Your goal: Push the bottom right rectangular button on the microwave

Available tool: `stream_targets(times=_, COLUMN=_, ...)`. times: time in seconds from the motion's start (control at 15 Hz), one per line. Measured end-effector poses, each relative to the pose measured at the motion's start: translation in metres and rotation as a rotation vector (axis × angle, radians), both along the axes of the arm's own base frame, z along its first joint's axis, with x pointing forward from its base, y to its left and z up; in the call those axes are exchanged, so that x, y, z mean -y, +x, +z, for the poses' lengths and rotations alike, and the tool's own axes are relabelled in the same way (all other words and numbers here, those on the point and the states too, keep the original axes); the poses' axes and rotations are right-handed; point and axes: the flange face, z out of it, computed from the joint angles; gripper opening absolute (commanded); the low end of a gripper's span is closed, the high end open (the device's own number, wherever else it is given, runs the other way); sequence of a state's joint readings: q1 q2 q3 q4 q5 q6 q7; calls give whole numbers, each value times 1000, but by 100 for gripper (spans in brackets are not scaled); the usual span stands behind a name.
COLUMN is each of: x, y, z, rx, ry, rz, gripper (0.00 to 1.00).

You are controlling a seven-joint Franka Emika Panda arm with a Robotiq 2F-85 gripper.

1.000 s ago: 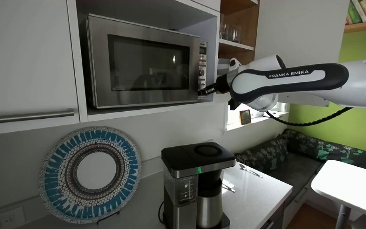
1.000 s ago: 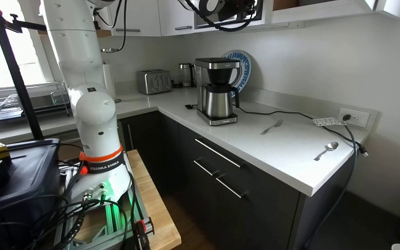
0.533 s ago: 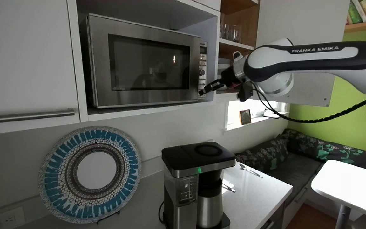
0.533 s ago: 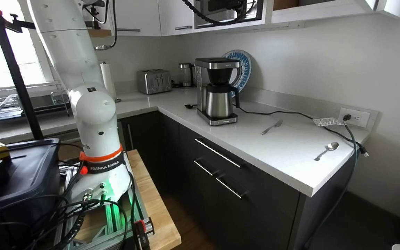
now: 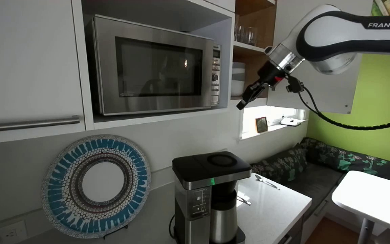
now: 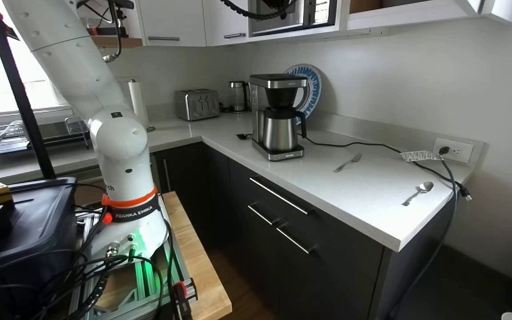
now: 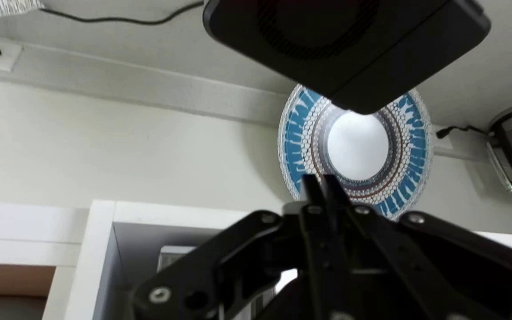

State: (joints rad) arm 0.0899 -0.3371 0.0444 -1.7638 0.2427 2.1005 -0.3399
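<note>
The silver microwave [image 5: 157,103] sits in the open cabinet niche, its door shut. Its narrow control panel [image 5: 216,69] is seen at a steep angle on the right side; single buttons at its bottom are too small to tell apart. In an exterior view the microwave [image 6: 298,15] is cut by the top edge. My gripper [image 5: 241,105] hangs in the air to the right of the panel, apart from it, tilted downward. In the wrist view the gripper [image 7: 321,178] has its fingers together with only a thin gap and holds nothing; a corner of the microwave [image 7: 174,252] shows beside it.
A coffee maker [image 5: 212,169] stands on the counter [image 5: 266,206] below, with a patterned plate [image 5: 58,186] against the wall. The cabinet frame [image 5: 229,67] edges the microwave niche. Shelves with bowls [image 5: 238,79] are behind the gripper. A fork [image 6: 348,162] and spoon [image 6: 418,193] lie on the counter.
My gripper has moved from in front of the panel's lower part off to the right and tilted further downward. The arm has drawn back and risen; the panel is now uncovered.
</note>
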Motion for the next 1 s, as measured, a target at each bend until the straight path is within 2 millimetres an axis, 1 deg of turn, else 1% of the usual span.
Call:
stream_targets(times=0.2, x=6, y=-22, z=8, rx=-76, ry=-12, rz=-43, gripper=63)
stream_targets(times=0.4, x=12, y=-43, z=19, rx=-101, ry=2, rz=-73, gripper=87)
stream_targets(times=0.53, x=16, y=-57, z=27, rx=-97, ry=19, rz=-97, gripper=99)
stream_targets(times=0.67, x=21, y=-71, z=34, rx=-81, ry=28, rz=-110, gripper=100)
stream_targets(times=0.87, x=28, y=-95, z=32, rx=-123, ry=20, rz=-130, gripper=100)
stream_targets(times=1.0, x=30, y=-103, z=32, rx=-124, ry=19, rz=-136, gripper=100)
